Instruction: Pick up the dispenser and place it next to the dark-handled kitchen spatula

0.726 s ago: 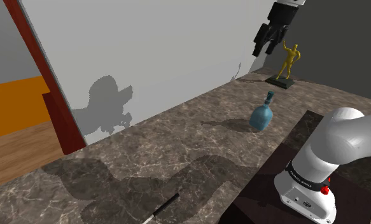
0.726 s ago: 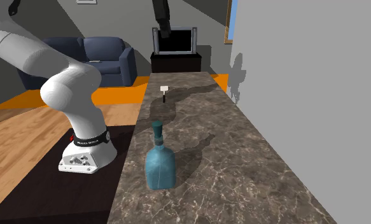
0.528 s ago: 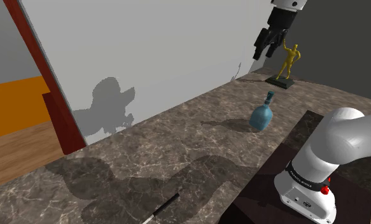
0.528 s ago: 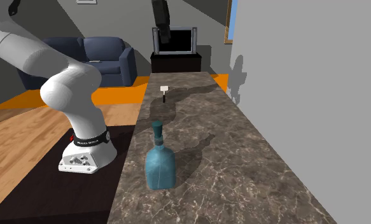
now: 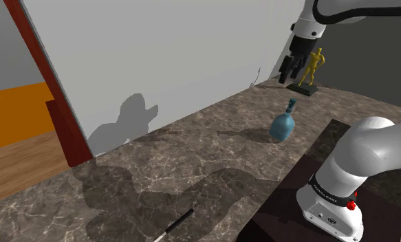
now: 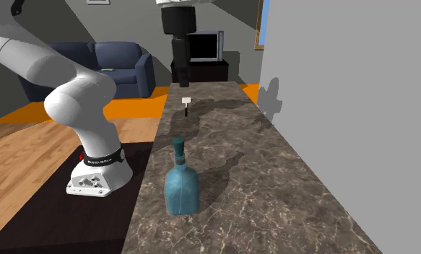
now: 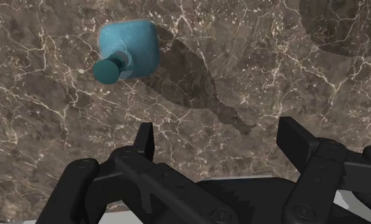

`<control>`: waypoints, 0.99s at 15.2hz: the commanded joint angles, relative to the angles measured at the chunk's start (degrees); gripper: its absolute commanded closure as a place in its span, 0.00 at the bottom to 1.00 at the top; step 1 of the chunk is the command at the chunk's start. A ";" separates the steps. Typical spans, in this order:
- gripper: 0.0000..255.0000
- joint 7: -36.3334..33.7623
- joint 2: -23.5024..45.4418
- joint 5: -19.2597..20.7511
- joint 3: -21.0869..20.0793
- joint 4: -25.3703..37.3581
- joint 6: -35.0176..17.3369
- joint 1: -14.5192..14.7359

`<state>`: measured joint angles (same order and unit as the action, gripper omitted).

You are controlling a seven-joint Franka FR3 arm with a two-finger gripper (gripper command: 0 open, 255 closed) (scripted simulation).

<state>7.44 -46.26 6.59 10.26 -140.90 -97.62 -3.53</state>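
Note:
The dispenser [image 5: 283, 124] is a blue bottle with a narrow neck and a darker cap. It stands upright on the dark marble counter [image 5: 192, 158] near the stand. It shows close by in the second exterior view [image 6: 181, 186] and from above in the wrist view [image 7: 128, 51]. My gripper [image 5: 287, 74] hangs high over the counter, open, nothing between its fingers [image 7: 146, 139]; the dispenser lies below and off to one side of it. The dark-handled spatula [image 5: 175, 225] with a white end lies flat at the counter's other end [image 6: 186, 104].
A yellow figurine [image 5: 310, 69] on a dark base stands at the counter's far end behind the gripper. A grey wall [image 5: 157, 55] runs along the counter. My base [image 5: 329, 206] sits on the stand beside it. A blue sofa [image 6: 93, 65] and a television [image 6: 205, 47] stand farther off.
The gripper has come lower and shifted toward the shoulder view's right, closer above the dispenser. Its shadow on the wall moved along. Dispenser and spatula have not moved.

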 commanded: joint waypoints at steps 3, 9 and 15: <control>0.00 3.50 1.99 3.64 3.08 -3.85 -3.96 -1.45; 0.00 8.82 6.79 9.70 8.42 -8.09 -10.61 -4.15; 0.00 9.22 8.52 11.26 10.02 -11.55 -15.60 -4.80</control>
<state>16.76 -38.04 17.72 20.16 -151.91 -112.37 -8.34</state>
